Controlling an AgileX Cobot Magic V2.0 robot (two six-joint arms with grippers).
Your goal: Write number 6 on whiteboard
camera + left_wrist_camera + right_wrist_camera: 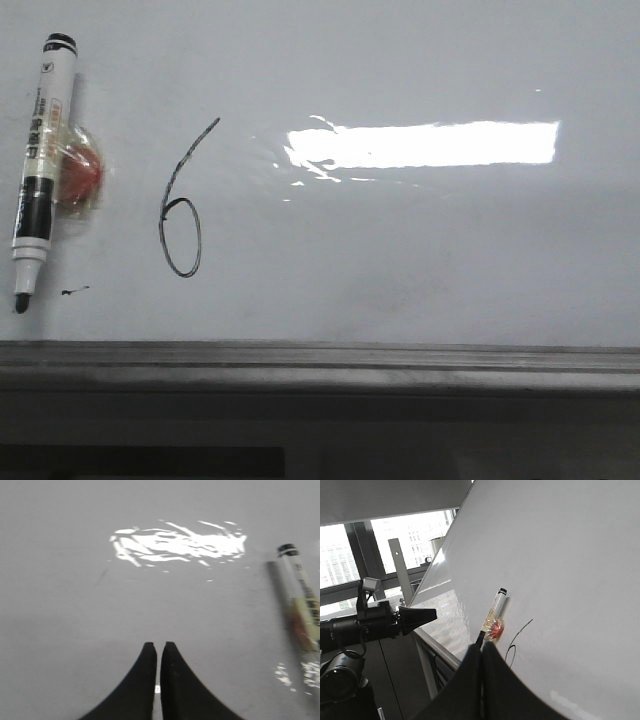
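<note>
The number 6 (181,205), drawn complete on the whiteboard (420,260) toward its left edge above the ledge (320,360), is shown beside the marker (38,165), apparently parked there once done; the left gripper (158,650) and right gripper (481,652) are clenched empty.

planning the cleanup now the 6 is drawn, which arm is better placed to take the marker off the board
Probably left. The marker hangs at the left side of the whiteboard, left of the number 6, and it shows close beside the shut left gripper. The right gripper, also shut, views it from farther back.
</note>
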